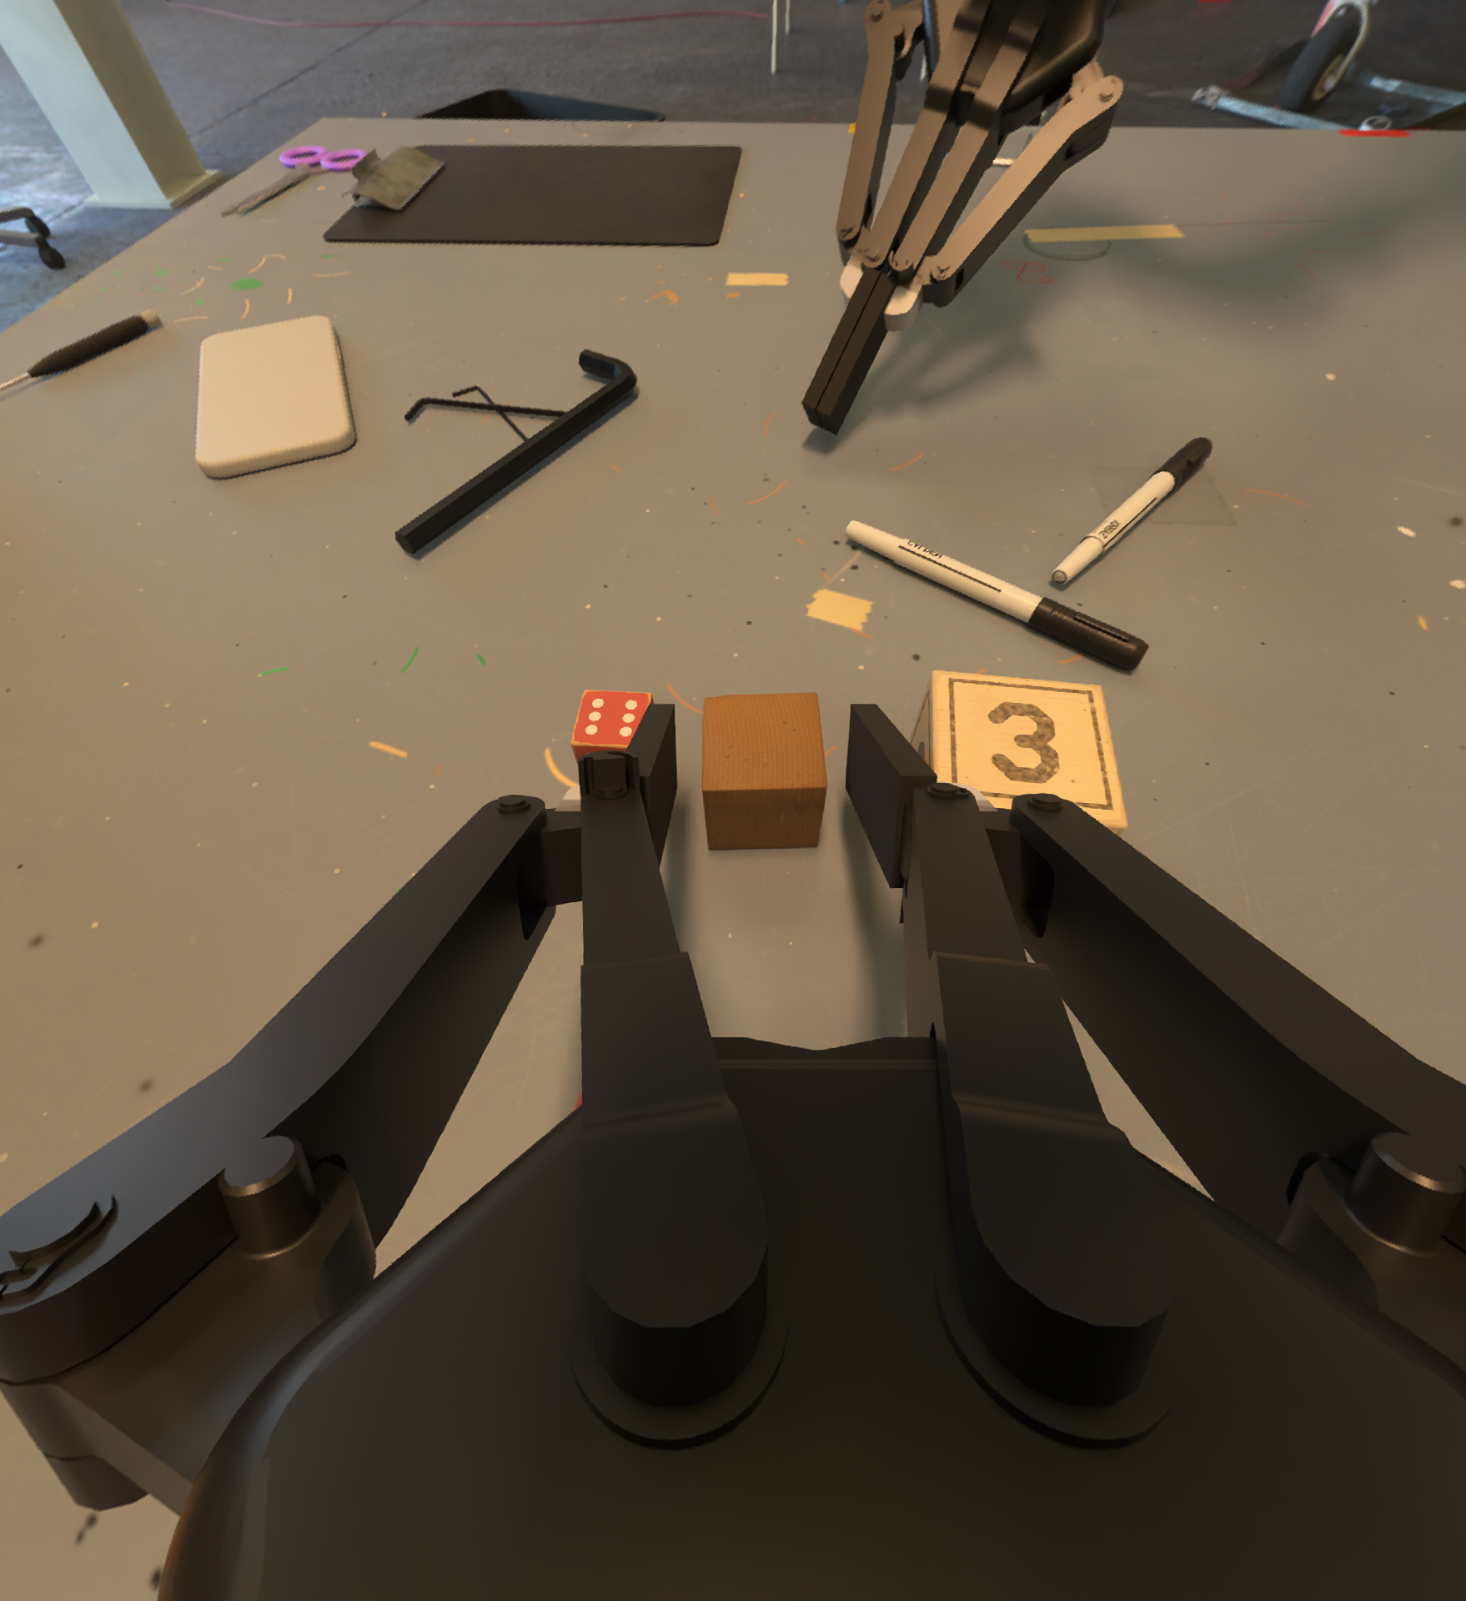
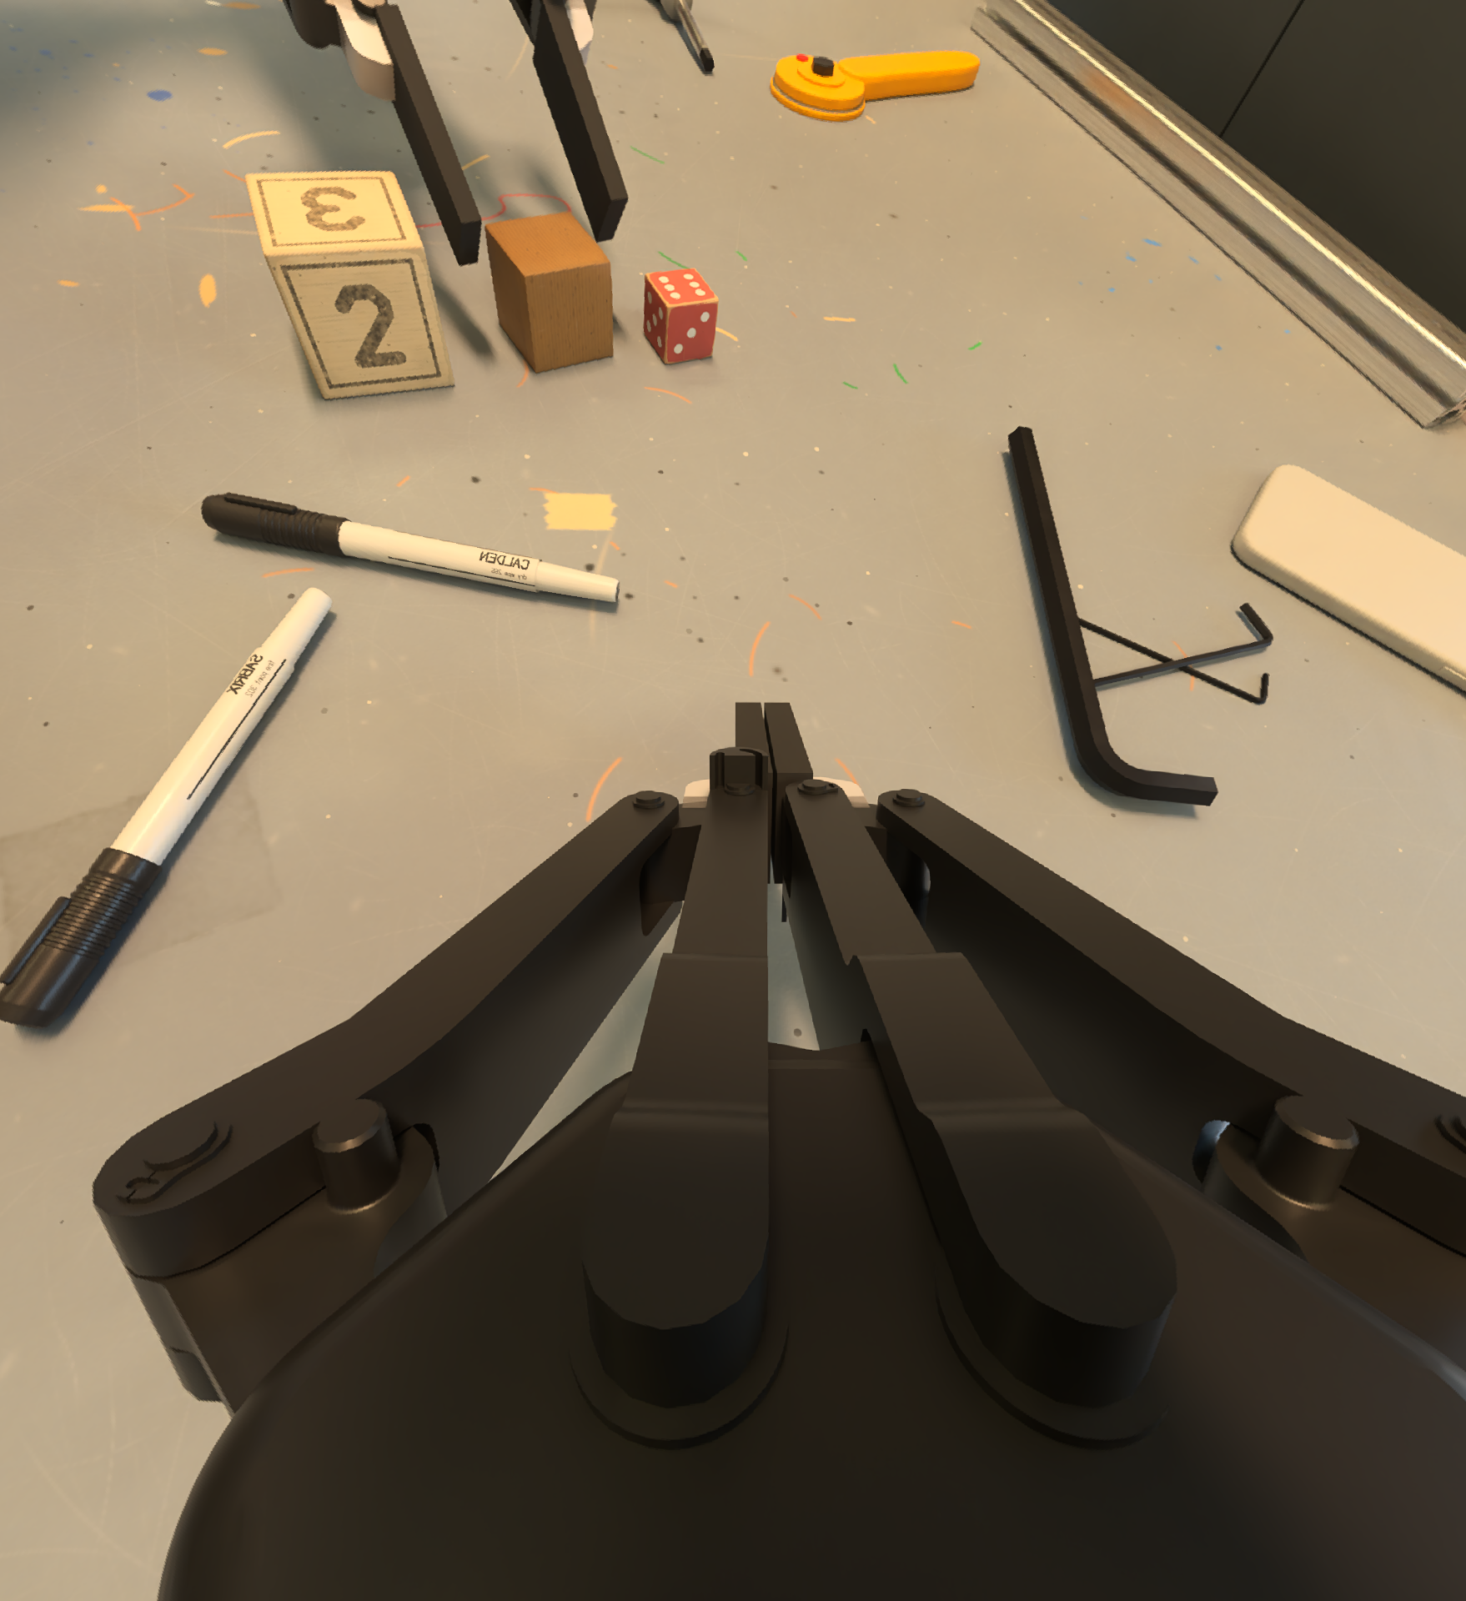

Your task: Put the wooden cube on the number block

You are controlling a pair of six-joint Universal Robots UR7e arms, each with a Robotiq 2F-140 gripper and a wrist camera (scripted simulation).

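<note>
Speckled grey table (image 1: 192,780); left tool (image 1: 762,780) straddles smooth square-edged wooden cube (image 1: 762,767).

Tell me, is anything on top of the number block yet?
No. The number block has a bare top in both views. The wooden cube sits on the table beside it, between the open left gripper's fingers. Nothing shows what is underneath the block.

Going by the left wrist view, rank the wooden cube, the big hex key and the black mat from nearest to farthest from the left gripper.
1. Wooden cube: between the open fingers of the left gripper.
2. Big hex key: mid-table, ahead and to the left.
3. Black mat: near the far edge of the table.
</note>
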